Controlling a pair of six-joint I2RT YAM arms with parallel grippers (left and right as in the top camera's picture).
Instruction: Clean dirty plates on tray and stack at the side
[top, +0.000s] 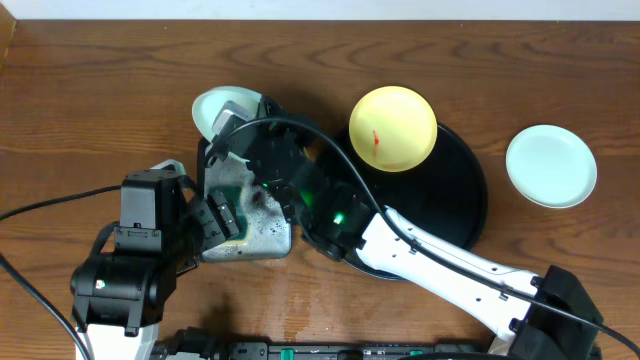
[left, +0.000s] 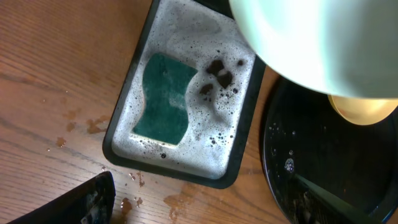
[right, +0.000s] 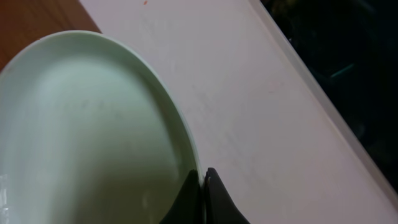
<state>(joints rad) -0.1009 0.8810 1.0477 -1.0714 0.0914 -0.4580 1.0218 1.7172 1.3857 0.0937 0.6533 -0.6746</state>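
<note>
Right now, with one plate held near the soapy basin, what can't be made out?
The held plate: overhead, the right arm covers part; right wrist view crops it, so smears unsure.
The tray: overhead, its left side lies under the right arm.
The left gripper: left wrist view crops all but both fingertips.

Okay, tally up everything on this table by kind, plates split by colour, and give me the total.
Pale mint-white round plates: 2 (one over the basin, one on the table at right)
Pale yellow round plate with a red smear: 1
Large glossy black round tray: 1
Dark rectangular basin of soapy water: 1
Green sponge: 1
Total: 6
</note>
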